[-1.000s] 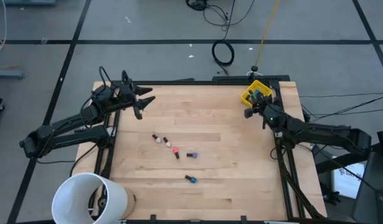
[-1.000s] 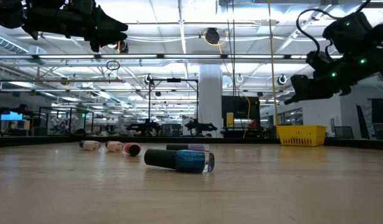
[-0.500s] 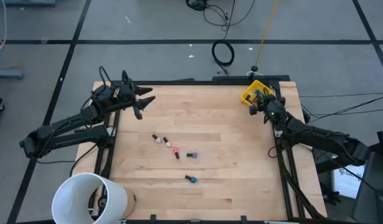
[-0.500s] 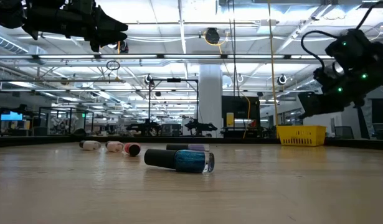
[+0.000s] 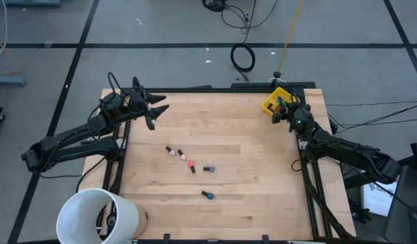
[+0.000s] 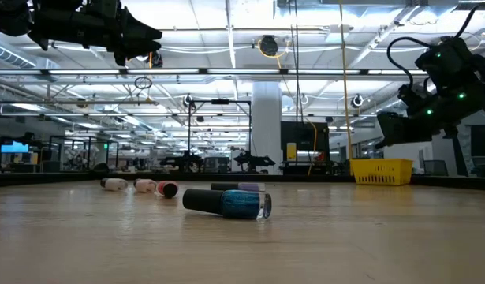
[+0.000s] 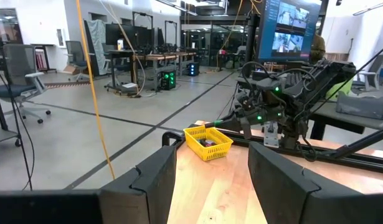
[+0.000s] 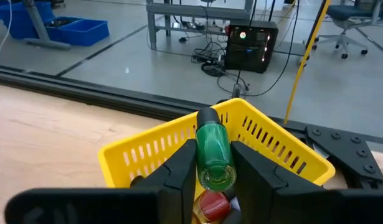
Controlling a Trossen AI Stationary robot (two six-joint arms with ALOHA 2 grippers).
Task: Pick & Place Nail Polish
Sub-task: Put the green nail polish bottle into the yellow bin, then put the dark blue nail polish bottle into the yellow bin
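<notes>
My right gripper is shut on a green nail polish bottle with a dark cap, just above the yellow bin at the table's far right corner. A red bottle lies in the bin. Several more bottles lie on their sides mid-table: a pale one, a pink-red one, a purple one and a blue one, which is nearest in the low view. My left gripper is open and empty, held high over the far left of the table. My right gripper pinches the green bottle's body between its two fingers. The bottle lies along the fingers with its dark cap pointing forward, toward the table's far edge. It is lifted clear, over the bin's rim.
A large white bucket stands off the table's near left corner. The yellow bin also shows in the high view and the low view. Bare wood lies between the bottles and the bin.
My right gripper has lowered the green bottle a little at the yellow bin and has stayed shut on it. The bottles on the table have not moved.
</notes>
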